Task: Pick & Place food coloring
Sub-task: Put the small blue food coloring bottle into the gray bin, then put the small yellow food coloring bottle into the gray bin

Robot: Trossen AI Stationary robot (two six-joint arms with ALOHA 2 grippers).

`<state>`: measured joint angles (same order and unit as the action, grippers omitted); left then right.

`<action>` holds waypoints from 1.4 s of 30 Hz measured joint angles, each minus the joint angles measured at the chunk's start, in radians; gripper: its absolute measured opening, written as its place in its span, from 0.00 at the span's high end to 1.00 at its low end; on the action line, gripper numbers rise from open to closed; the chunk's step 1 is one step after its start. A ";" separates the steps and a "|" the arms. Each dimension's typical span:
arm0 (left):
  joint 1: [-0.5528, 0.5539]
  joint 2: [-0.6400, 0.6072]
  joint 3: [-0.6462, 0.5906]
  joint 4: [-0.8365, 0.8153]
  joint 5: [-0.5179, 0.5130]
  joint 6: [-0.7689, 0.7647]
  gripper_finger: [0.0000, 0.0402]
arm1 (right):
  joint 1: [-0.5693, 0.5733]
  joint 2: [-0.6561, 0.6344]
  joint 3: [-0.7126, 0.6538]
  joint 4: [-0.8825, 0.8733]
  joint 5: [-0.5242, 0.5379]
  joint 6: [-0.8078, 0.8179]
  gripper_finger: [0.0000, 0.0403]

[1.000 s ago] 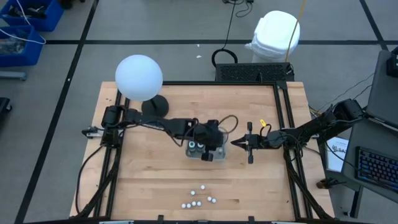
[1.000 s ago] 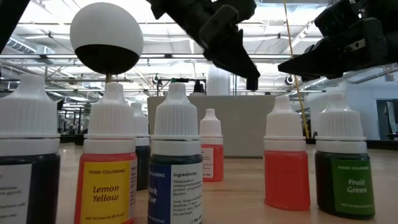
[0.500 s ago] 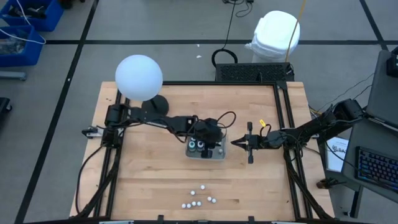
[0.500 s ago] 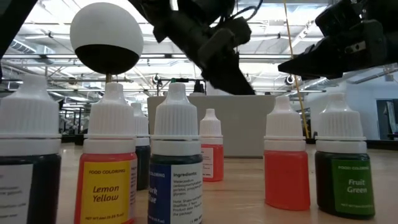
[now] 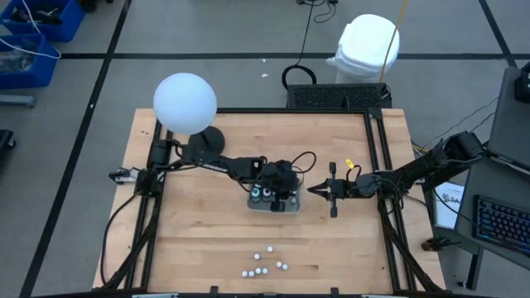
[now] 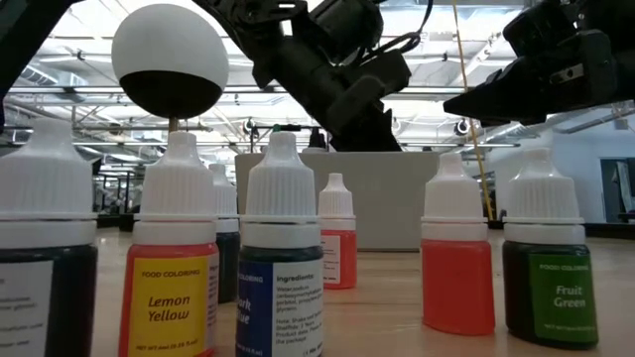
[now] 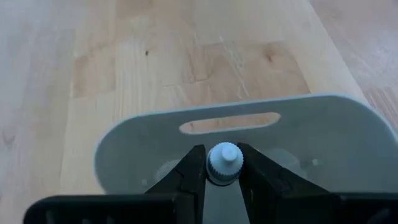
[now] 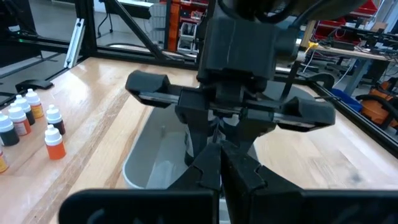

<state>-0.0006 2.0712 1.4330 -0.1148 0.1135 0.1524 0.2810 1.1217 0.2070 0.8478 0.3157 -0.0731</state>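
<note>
Food coloring bottle (image 7: 224, 163) sits pinched at its white cap by the left end effector (image 7: 222, 177) over the tray (image 7: 323, 130).

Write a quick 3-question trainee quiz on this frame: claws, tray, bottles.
1. True or false: the left claw is shut on a white-capped bottle over the tray.
2. Where is the right claw?
A. Beside the tray, on its right in the high view
B. Over the loose bottles near the table's front edge
C. Holding the white globe lamp
3. Fill in: in the low view, the yellow bottle's label reads "Lemon ____".

Key: 1 true; 2 A; 3 Yellow.
</note>
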 joint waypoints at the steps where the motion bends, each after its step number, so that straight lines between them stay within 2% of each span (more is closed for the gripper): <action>1: 0.000 0.000 0.000 -0.001 0.000 0.000 0.80 | 0.000 0.000 0.000 -0.002 0.000 0.000 1.00; 12: 0.000 0.000 0.000 -0.001 0.001 -0.024 0.78 | 0.000 0.000 0.000 0.000 0.000 -0.001 1.00; 23: -0.002 -0.004 0.015 0.002 0.036 -0.038 0.59 | 0.000 0.000 0.000 0.000 0.000 0.001 1.00; 28: -0.022 -0.100 0.113 -0.146 0.079 -0.005 0.56 | 0.000 -0.001 0.000 0.000 0.000 0.001 1.00; 33: -0.101 -0.312 0.257 -0.512 0.061 0.000 0.57 | 0.000 -0.001 0.000 0.000 -0.002 0.001 1.00; 36: -0.184 -0.457 0.297 -0.706 -0.006 -0.005 0.65 | 0.000 -0.001 0.000 -0.020 -0.002 0.001 1.00; 39: -0.300 -0.619 0.271 -0.838 -0.204 -0.096 0.80 | 0.000 -0.001 0.000 -0.022 -0.003 0.010 1.00; 42: -0.421 -0.802 0.140 -0.943 -0.423 -0.321 0.96 | 0.000 -0.001 0.000 0.000 -0.003 0.039 1.00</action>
<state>-0.4217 1.2694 1.5734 -1.0579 -0.3095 -0.1684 0.2813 1.1210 0.2073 0.8482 0.3126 -0.0338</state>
